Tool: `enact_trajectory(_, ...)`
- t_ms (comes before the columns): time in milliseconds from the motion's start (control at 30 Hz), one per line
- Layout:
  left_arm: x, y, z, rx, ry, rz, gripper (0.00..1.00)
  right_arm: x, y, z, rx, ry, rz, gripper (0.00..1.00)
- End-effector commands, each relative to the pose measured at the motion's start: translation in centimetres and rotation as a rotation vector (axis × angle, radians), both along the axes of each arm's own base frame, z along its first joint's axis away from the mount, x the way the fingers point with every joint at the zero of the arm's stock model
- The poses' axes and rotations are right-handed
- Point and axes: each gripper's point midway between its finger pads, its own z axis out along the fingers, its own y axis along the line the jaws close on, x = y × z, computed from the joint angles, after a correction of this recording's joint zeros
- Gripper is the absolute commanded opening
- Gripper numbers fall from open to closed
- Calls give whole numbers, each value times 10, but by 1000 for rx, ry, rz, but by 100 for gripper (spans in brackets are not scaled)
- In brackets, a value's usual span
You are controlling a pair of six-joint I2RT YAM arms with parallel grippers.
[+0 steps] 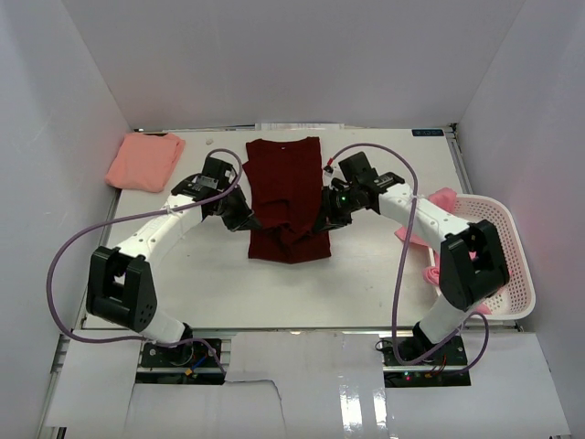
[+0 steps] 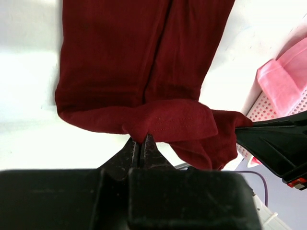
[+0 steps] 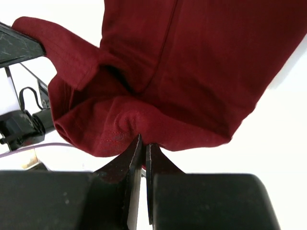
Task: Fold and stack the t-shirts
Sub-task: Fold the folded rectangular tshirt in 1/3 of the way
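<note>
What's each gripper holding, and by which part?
Both hold the maroon t-shirt by its near end: left gripper at the left side, right gripper at the right.

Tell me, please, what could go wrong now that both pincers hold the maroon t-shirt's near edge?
The left pincer and right pincer each pinch only a sliver of the maroon t-shirt, so one side may slip and skew the fold. The cloth bunches between them, so it may land wrinkled.

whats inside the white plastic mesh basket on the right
Bright pink cotton t-shirts, bunched and spilling over the white plastic mesh basket's left rim. The right arm covers the basket's middle, so how many shirts lie inside cannot be told.
</note>
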Motion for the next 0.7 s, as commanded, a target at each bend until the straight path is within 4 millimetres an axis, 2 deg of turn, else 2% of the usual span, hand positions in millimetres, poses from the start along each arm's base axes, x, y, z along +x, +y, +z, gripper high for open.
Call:
enact_trajectory(0, 24, 2, 22, 4, -87, -3, 0, 22, 1, 18, 10, -62, 19, 8)
enact_trajectory(267, 53, 1, 34, 3, -129, 1, 0, 53, 2, 24, 1, -82, 3, 8)
enact_trajectory(667, 84, -5, 36, 10, -146, -7, 0, 95, -2, 31, -4, -108, -29, 8)
